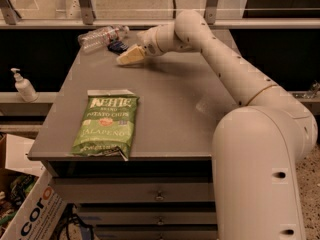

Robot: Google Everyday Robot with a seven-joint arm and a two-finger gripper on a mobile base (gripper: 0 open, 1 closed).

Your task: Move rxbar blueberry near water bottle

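Grey tabletop point(175, 109) over drawers: the bottle point(100, 36) lies on its side at the far left corner, and the bar point(118, 46) lies flat just beside it (dark blue wrapper). Low over the table, just in front of the bar, is the gripper point(128, 57); I cannot tell whether it is spread or pressed together. 1 green chip bag point(106, 125) lies near the front edge.
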